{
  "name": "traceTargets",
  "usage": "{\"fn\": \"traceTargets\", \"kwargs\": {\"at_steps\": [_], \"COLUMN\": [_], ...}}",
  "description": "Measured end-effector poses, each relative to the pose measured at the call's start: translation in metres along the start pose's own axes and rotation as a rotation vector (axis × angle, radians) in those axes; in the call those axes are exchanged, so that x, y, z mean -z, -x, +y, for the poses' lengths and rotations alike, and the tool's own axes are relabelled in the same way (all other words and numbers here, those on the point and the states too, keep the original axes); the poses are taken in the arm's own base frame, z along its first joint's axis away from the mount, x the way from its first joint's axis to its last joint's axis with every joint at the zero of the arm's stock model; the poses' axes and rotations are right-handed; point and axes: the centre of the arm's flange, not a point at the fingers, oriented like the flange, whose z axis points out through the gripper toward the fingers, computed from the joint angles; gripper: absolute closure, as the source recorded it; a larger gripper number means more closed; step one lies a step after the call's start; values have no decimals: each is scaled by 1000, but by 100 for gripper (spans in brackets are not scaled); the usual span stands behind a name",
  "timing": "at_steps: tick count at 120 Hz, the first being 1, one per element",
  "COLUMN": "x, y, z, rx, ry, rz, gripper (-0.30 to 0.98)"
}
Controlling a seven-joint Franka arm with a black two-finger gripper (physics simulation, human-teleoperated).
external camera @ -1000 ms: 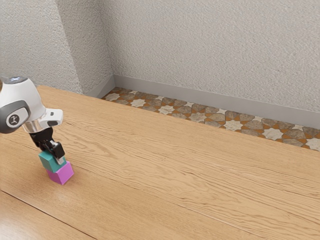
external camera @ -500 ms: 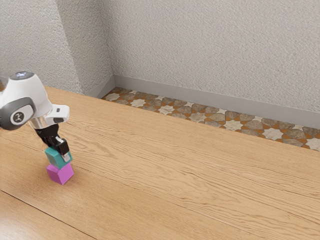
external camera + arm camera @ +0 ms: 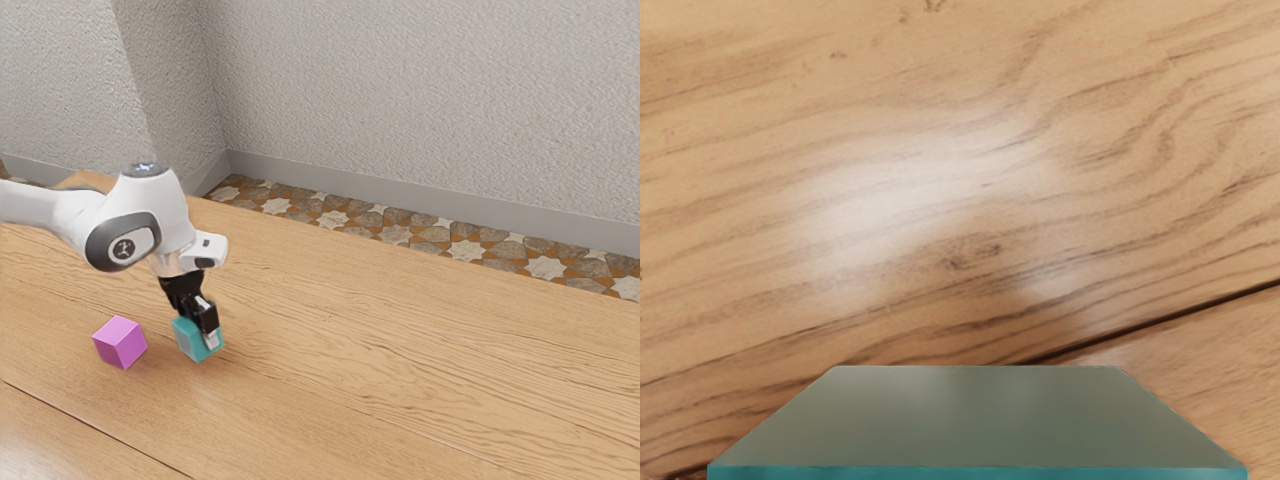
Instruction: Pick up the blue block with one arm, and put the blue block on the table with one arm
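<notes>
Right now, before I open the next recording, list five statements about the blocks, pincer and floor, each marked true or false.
1. The pincer is closed on the blue block. True.
2. The pink block sits on top of the blue one. False: it rests on the table, apart from it.
3. The tiled floor shows beyond the table. True.
4. The blue block is nearer the exterior view's left than the pink. False: the pink is.
5. The pincer is touching the pink block. False: it is clear of it.
</notes>
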Motion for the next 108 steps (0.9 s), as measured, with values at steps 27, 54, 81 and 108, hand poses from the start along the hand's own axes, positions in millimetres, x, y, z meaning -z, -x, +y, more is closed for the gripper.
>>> {"fn": "traceTargets", "kwargs": {"at_steps": [27,54,81,108], "x": [-3,-5,22,338], "y": [1,5,0,16], "z": [-4,-10,-1,66], "rx": [28,41,19,-26], "ry": [4,10,-21,-183], "rz": [-6,-14,19,257], "gripper": [28,11,4,1]}}
